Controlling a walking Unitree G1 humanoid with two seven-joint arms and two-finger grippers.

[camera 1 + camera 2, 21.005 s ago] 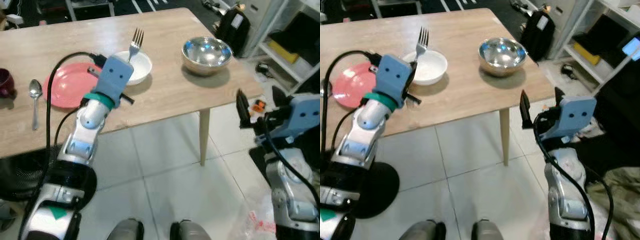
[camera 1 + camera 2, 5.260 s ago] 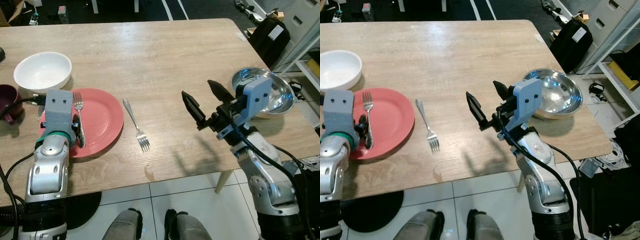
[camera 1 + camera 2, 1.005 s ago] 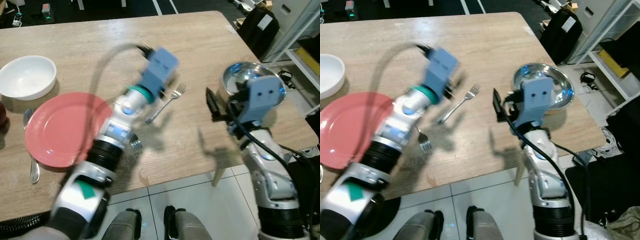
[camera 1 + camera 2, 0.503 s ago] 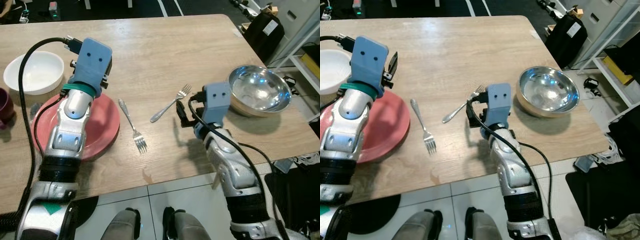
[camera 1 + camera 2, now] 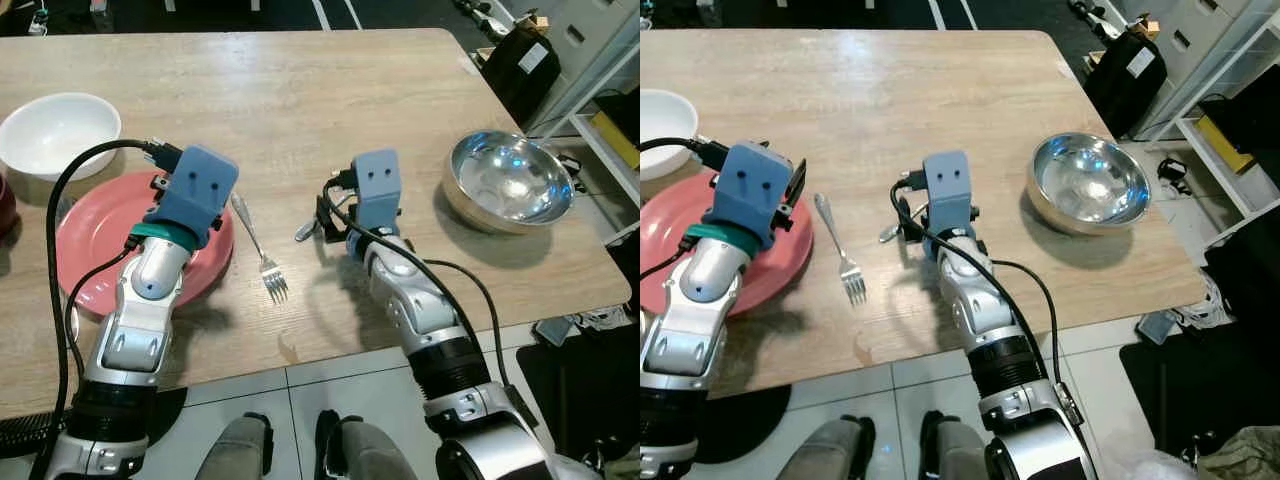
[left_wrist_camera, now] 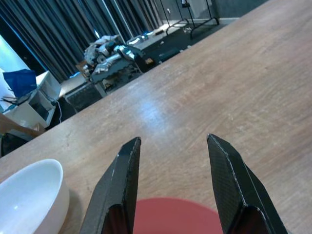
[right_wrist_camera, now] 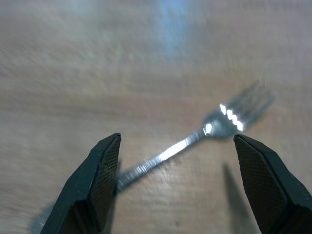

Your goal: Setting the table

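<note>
Right gripper [image 7: 178, 187] is hovering low over the wooden table [image 5: 300, 90] at frame centre, fingers spread wide on either side of a fork [image 7: 195, 139] that is lying flat beneath them, not gripped; in the head views only the fork's handle end [image 5: 305, 232] is peeking out left of the wrist. Left gripper [image 6: 170, 185] is sitting over the right edge of the red plate [image 5: 95, 240] at centre left, fingers parted and holding nothing. A second fork [image 5: 258, 250] is lying just right of the plate, tines toward the near table edge. White bowl [image 5: 55, 130] is resting at upper left, steel bowl [image 5: 508, 180] at right near the table edge.
</note>
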